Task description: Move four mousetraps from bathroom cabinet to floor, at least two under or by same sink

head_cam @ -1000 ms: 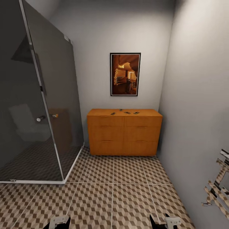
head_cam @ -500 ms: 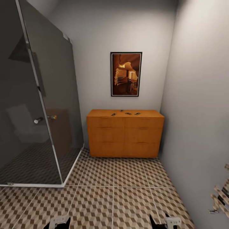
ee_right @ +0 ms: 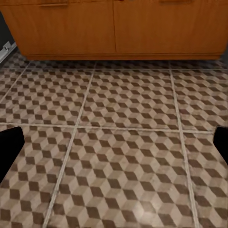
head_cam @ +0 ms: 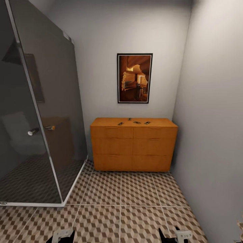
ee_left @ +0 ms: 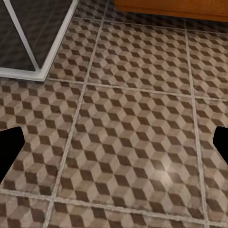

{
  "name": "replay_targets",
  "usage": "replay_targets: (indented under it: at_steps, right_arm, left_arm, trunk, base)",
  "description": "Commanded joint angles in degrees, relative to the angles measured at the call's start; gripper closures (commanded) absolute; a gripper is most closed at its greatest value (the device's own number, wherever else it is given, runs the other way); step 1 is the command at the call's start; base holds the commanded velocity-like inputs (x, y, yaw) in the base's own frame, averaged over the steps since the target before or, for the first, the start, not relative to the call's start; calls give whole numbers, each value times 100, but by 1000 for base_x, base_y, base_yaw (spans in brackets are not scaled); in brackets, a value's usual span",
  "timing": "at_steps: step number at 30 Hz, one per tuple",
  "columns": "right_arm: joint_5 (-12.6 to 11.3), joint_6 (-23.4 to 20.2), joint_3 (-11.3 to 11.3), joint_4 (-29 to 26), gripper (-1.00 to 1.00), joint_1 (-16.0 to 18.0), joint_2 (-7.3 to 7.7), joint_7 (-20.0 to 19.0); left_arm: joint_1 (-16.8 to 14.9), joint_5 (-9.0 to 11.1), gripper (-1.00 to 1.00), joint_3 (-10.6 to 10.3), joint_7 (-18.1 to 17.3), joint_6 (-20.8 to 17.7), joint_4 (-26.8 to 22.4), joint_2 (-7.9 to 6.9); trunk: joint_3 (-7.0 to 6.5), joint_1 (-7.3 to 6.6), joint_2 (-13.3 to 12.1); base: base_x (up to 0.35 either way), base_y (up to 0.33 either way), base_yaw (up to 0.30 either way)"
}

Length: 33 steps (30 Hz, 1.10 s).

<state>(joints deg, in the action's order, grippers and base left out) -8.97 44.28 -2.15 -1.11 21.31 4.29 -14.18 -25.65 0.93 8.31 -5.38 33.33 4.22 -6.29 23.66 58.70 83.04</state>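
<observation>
Mousetraps [head_cam: 133, 121]: four small flat boards lying apart on top of cabinet [head_cam: 133, 145], against far wall, across bathroom floor [head_cam: 135, 202]. Judged light, stiff, thin; best pinched across the wooden edges, clear of metal parts. Left gripper [ee_left: 114, 145] and right gripper [ee_right: 114, 142]: jaws spread wide, nothing held.

At my ten o'clock stands a dark smoked-glass shower enclosure [head_cam: 40, 128] with a chrome frame and a round chrome door knob [head_cam: 32, 132]. At twelve o'clock a black-framed picture in orange and brown tones [head_cam: 134, 78] hangs on the pale grey wall [head_cam: 101, 67].
</observation>
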Motion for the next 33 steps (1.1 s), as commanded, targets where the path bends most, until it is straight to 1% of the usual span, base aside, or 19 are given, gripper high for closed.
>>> replay_targets:
  at_steps: [1, 8, 18, 24, 33]
  right_arm:
    - [-61, 14, -22, 5, -100, 5, 1, -41]
    - [-61, 19, -22, 5, -100, 6, 1, -41]
    - [-61, 12, -22, 9, -100, 5, 1, -41]
    - [-61, 6, -22, 6, -100, 6, 1, -41]
    - [-61, -16, -22, 14, -100, 5, 8, -32]
  left_arm:
    - [-10, 12, -100, 47, -51, 30, 24, -3]
    - [-10, 12, -100, 47, -51, 28, 23, -3]
    - [-10, 12, -100, 47, -51, 26, 26, -3]
    - [-10, 12, -100, 47, -51, 25, 25, -3]
    - [-10, 12, -100, 47, -51, 30, 26, -3]
  trunk:
    - [7, 3, 4]
    - [5, 3, 4]
    - [-16, 3, 4]
    - [-27, 3, 4]
    - [-29, 3, 4]
  base:
    - [258, 0, 0]
    - [258, 0, -62]
    - [239, 0, -231]
    - [79, 0, -154]
    - [9, 0, -19]
